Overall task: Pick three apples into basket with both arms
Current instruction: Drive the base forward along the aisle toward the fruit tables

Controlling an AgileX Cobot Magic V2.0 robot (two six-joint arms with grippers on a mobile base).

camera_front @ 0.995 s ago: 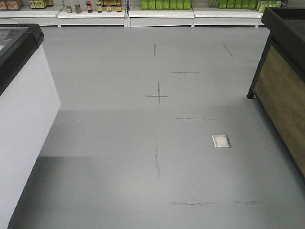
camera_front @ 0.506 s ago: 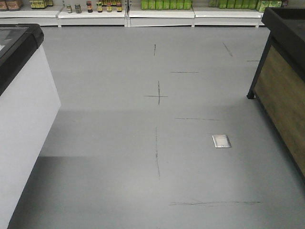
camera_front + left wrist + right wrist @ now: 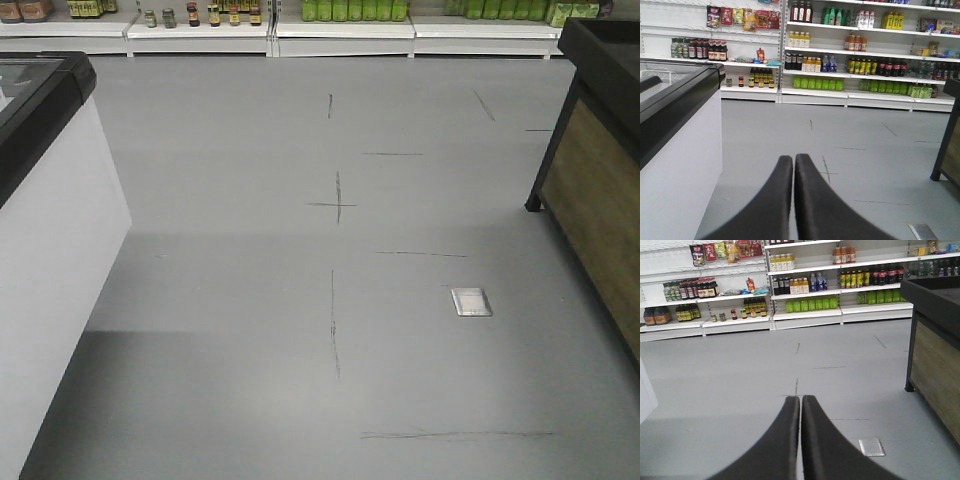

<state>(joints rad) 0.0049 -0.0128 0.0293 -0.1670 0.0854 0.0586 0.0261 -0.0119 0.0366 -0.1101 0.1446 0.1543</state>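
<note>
Grey smooth floor (image 3: 230, 300), scuffed with thin dark lines, spreads between a white chest freezer with a black rim (image 3: 50, 220) and a black-framed, wood-panelled stand (image 3: 595, 200). Above it the black left gripper (image 3: 793, 159) and black right gripper (image 3: 800, 400) hang pinched together, holding nothing, facing white shelves of bottles (image 3: 815, 92). Neither apples nor basket show in any view
</note>
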